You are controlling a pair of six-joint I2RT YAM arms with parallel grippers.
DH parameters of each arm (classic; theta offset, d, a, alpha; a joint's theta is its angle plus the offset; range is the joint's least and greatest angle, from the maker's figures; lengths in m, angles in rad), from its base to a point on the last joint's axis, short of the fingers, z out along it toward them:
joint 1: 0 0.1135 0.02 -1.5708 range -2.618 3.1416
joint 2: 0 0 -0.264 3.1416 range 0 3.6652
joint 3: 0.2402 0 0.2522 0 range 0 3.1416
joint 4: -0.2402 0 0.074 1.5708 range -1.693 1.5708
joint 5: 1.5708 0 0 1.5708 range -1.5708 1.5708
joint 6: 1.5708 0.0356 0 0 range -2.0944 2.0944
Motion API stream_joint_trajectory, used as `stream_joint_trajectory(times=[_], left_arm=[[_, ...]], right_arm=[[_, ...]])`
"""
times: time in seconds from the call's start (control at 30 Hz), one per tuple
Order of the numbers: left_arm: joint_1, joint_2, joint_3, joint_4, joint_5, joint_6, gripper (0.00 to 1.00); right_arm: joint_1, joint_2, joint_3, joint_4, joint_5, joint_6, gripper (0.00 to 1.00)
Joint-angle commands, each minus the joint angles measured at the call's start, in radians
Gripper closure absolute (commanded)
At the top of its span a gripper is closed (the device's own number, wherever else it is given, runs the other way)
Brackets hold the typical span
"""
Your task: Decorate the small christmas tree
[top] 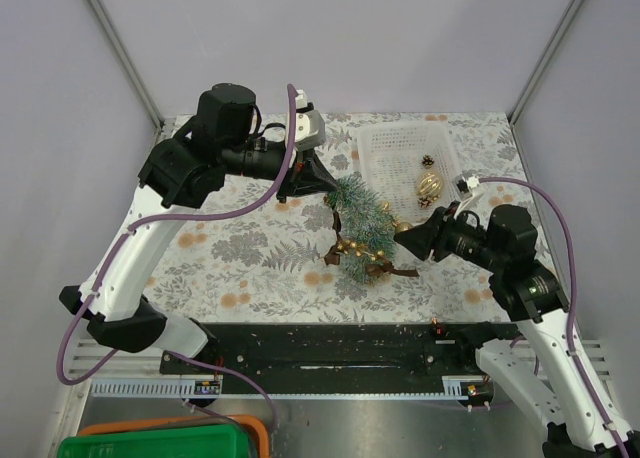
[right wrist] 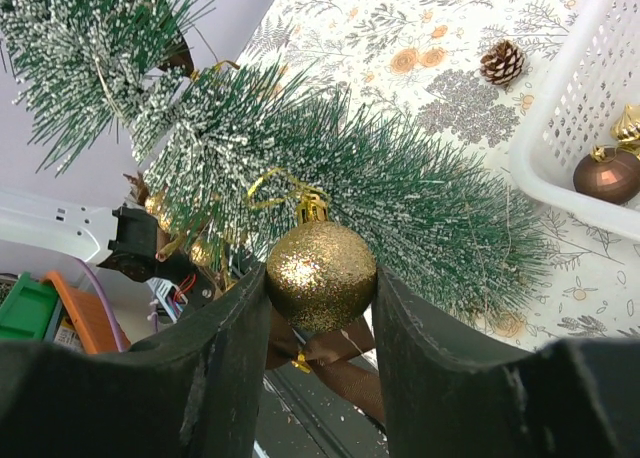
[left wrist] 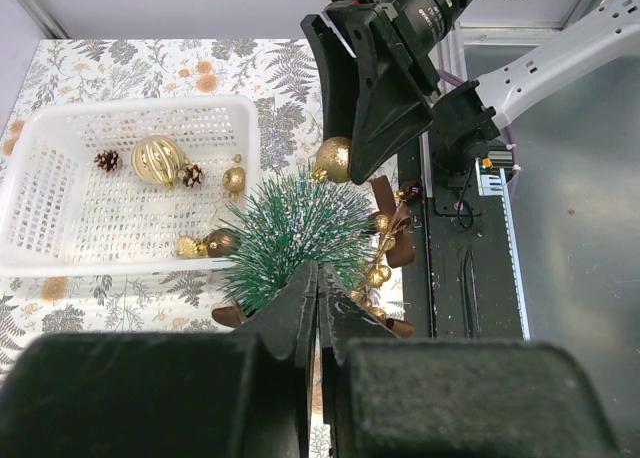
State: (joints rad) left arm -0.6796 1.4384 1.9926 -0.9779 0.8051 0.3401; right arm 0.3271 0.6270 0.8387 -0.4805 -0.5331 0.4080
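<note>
**1. Tree** (top: 360, 223). Frosted green bristles. It is on the leaf-print cloth (top: 250, 253) that covers the surface, just in front of the basket (top: 366, 146) and between my two pincers. I cannot tell whether it stands upright or leans.

**2. Trimmings on the tree.** Brown bows (left wrist: 386, 203) and small gold beads (top: 346, 246), mostly low on its near side.

**3. My left pincer** (left wrist: 318, 283). Clenched, with the fingers pressed flat together. The tips are at the bristles on the tree's far left side. I cannot tell whether any bristle is nipped between them.

**4. My right pincer** (top: 405, 240). Grasping a glittered gold ball (right wrist: 320, 270), with one finger (right wrist: 215, 358) on each side of it. The ball's cap and gold loop point up into the bristles. The ball is against the tree's right side.

**5. Basket.** White and perforated, at the far edge of the surface, right of centre. Contents:
- one ribbed gold ball (left wrist: 158, 160)
- two cones (left wrist: 107, 161), one on either side of the ribbed ball
- one bronze ball (left wrist: 222, 242), by the wall nearest the tree

**6. Green bin** (top: 160, 443). It is off the surface at the near left, against an orange one.
</note>
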Motion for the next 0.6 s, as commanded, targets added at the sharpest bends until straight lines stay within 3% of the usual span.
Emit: stream_joint_trajectory(times=[0.0,0.57], left_arm=[[0.005,-0.029,0.009,0.031,0.022,0.005,0.97],[0.006,-0.019,0.012,0.031,0.035,0.002,0.97]], right_arm=[[-0.003,0.02,0.054,0.014,0.028,-0.038,0.54],[-0.003,-0.029,0.074,-0.075,0.013,-0.063,0.6]])
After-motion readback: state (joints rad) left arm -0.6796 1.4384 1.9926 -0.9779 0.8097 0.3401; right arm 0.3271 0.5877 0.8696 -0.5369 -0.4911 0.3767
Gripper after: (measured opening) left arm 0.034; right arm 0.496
